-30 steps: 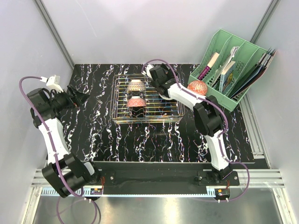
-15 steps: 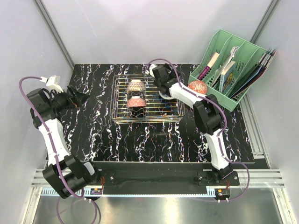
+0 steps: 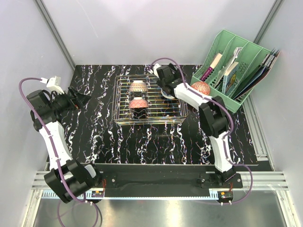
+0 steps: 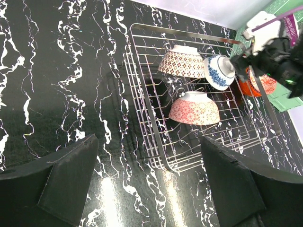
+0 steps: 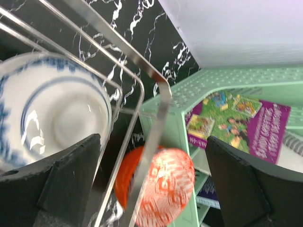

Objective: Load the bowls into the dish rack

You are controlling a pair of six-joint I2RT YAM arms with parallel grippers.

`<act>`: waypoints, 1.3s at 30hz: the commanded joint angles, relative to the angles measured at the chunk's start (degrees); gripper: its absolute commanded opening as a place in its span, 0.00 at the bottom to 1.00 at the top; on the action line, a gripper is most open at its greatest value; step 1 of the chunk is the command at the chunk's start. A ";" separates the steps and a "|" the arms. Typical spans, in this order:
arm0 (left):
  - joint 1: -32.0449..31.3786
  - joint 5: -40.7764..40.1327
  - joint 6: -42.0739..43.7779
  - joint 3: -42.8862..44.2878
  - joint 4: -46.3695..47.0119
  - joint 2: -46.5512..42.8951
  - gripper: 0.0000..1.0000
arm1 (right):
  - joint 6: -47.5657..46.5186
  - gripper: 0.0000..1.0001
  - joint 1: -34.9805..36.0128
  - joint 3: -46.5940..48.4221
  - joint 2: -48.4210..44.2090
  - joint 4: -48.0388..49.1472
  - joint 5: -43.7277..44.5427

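Observation:
The silver wire dish rack (image 3: 147,122) sits mid-table. Inside it are a beige-patterned bowl (image 3: 138,86), a pink-red patterned bowl (image 3: 138,102) and, at the far right, a blue-and-white bowl (image 3: 166,93). My right gripper (image 3: 164,81) hangs open over that corner; its view shows the blue-and-white bowl (image 5: 52,118) by the left finger and the rack rim (image 5: 163,101). Outside the rack, a red patterned bowl (image 5: 175,182) leans against a plain orange-red bowl (image 5: 124,177). My left gripper (image 3: 83,99) is open at the far left, nothing between its fingers (image 4: 71,175).
A green slotted organiser (image 3: 236,66) with books and papers stands at the back right, close behind the two outside bowls (image 3: 200,88). Grey walls close in the left, back and right. Black marbled tabletop (image 3: 99,137) lies between the left gripper and the rack.
My right gripper has shifted a little to the right over the rack's far right corner. The left arm and the bowls have stayed where they were.

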 commanded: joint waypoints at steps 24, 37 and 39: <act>-32.63 -17.52 8.01 22.44 -4.21 9.10 0.99 | 40.08 0.93 -21.60 -21.53 -27.21 -13.41 -26.25; -46.09 -24.46 7.21 22.37 -1.14 15.27 0.99 | 43.61 0.88 -28.47 -14.93 -15.26 -14.74 -32.06; -46.70 -24.55 7.30 22.02 -1.05 15.35 0.99 | 44.31 0.82 -29.17 -13.97 -13.41 -14.82 -33.38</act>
